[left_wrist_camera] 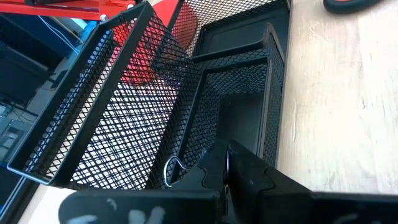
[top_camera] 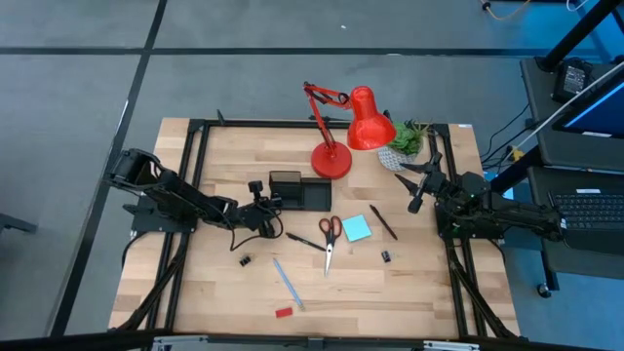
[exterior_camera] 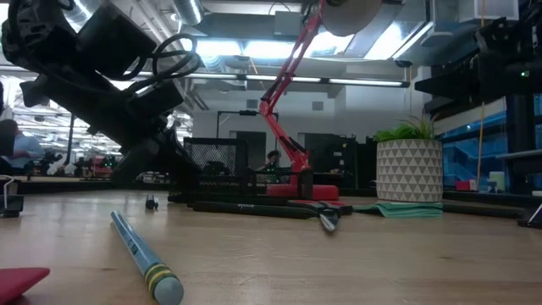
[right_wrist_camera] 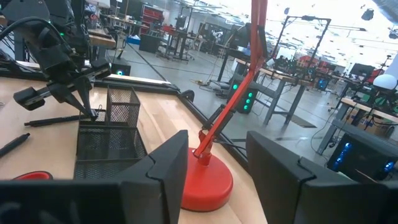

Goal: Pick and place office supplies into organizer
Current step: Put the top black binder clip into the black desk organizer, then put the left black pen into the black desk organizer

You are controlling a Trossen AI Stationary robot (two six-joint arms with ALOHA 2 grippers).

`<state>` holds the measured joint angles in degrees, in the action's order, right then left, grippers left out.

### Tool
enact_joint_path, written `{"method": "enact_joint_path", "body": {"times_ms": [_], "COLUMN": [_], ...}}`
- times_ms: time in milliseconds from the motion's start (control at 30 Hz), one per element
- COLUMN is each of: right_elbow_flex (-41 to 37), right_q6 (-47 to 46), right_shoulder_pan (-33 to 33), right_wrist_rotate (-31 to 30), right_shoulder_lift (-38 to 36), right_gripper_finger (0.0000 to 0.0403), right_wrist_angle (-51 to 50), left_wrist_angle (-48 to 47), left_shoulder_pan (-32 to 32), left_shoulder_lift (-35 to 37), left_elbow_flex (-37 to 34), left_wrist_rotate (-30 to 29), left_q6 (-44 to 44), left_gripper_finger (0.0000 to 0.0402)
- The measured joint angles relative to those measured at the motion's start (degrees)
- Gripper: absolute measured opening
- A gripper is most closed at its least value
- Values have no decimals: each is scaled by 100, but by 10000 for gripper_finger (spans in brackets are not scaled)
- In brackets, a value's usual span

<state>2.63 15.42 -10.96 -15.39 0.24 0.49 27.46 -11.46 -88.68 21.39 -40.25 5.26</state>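
Note:
The black mesh organizer (top_camera: 297, 190) stands mid-table, in front of the red lamp base. My left gripper (top_camera: 261, 202) hangs over its left end, shut on a small black clip (left_wrist_camera: 186, 176); the right wrist view shows this gripper (right_wrist_camera: 87, 102) above the organizer (right_wrist_camera: 106, 140). On the table lie the red-handled scissors (top_camera: 330, 234), a cyan sticky pad (top_camera: 357, 228), two black pens (top_camera: 304, 240) (top_camera: 383, 224), a light-blue pen (top_camera: 288, 283), a red block (top_camera: 284, 312) and two clips (top_camera: 244, 260) (top_camera: 386, 255). My right gripper (right_wrist_camera: 217, 180) is open at the table's right, touching nothing. My left gripper pinches the black clip between its two fingertips (left_wrist_camera: 249, 177); the clip's silver wire handle (left_wrist_camera: 172, 171) sticks out beside them. The fingers slant down from the table's left. The clip is lifted clear over a compartment of the organizer (left_wrist_camera: 236, 93).
A red desk lamp (top_camera: 331, 161) stands behind the organizer, its shade (top_camera: 369, 122) over the far edge. A potted plant (top_camera: 405, 146) sits at the far right, close to my right arm. Bare wood lies along the near edge around the red block.

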Motion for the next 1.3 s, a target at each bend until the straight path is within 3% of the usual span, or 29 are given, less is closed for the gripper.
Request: {"method": "enact_joint_path", "body": {"times_ms": [333,867,1300], "right_elbow_flex": [0,0,0], "right_q6": [0,0,0], "right_shoulder_pan": [-1,0,0], "right_wrist_rotate": [-1,0,1], "right_shoulder_lift": [1,0,1], "right_gripper_finger": [165,165,165], "right_wrist_angle": [0,0,0], "left_wrist_angle": [7,119,470], "left_shoulder_pan": [0,-24,-410], "left_shoulder_lift": [1,2,5], "left_elbow_flex": [0,-2,-2], "left_wrist_rotate": [-13,-40,-380], "left_q6": [-2,0,457], "left_gripper_finger": [34,38,47]}}
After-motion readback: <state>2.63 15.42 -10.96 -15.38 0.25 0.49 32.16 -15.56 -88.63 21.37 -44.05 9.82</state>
